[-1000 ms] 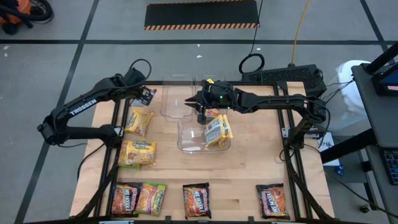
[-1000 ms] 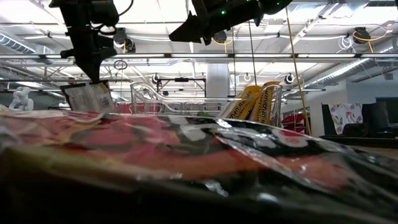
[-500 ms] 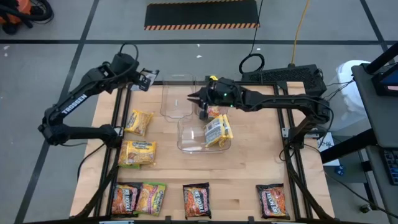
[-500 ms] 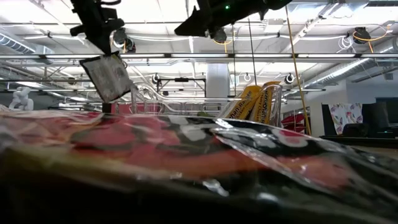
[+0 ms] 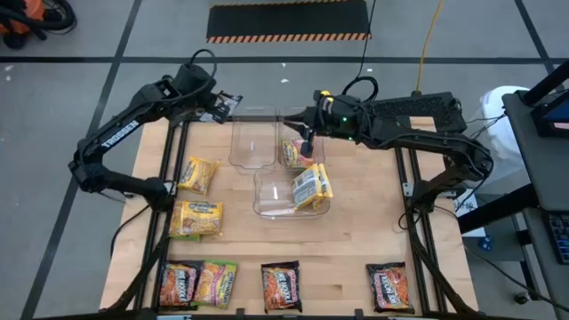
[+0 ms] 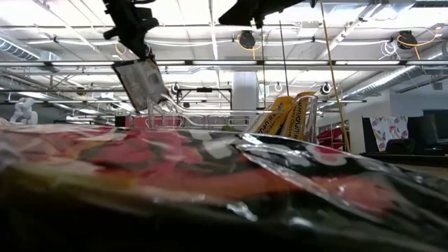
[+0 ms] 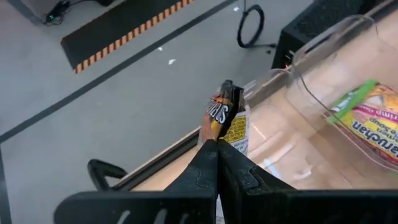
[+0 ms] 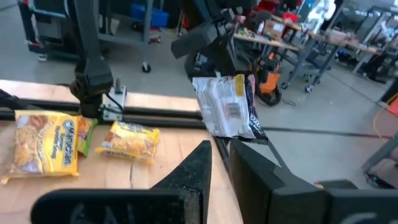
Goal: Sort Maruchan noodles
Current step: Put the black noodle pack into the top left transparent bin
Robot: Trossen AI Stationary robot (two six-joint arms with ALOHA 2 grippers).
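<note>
My left gripper (image 5: 219, 103) is shut on one Maruchan noodles packet (image 8: 227, 106), dark-edged with a silvery back, held high over the table's far left beside the clear bins. My right gripper (image 5: 305, 133) hovers over the far right bin (image 5: 298, 120), its fingers nearly together with nothing between them. A lime-green packet (image 5: 293, 153) lies in that bin. Yellow packets (image 5: 311, 187) lean inside the near bin (image 5: 267, 200). Two yellow packets (image 5: 197, 174) lie flat at the left. Orange-red (image 5: 178, 284), lime-green (image 5: 216, 283) and two dark packets (image 5: 281, 286) lie along the near edge. My left gripper pinches the packet's upper edge (image 6: 134, 63) between its two fingers (image 7: 208, 158), slanting down from above. The packet hangs tilted below the fingers, lifted clear of the table and the bins.
The empty far left bin (image 5: 251, 142) stands just right of the held packet. Black frame rails (image 5: 167, 178) run along both table sides. Bare wood lies between the bins and the near row of packets. A black box-like case sits beyond the far right corner.
My left gripper has risen and gone toward the far edge and a little right, toward the bins, carrying the packet up off the table; the packet now hangs and has swung. My right gripper has drawn back toward the table's right and risen.
</note>
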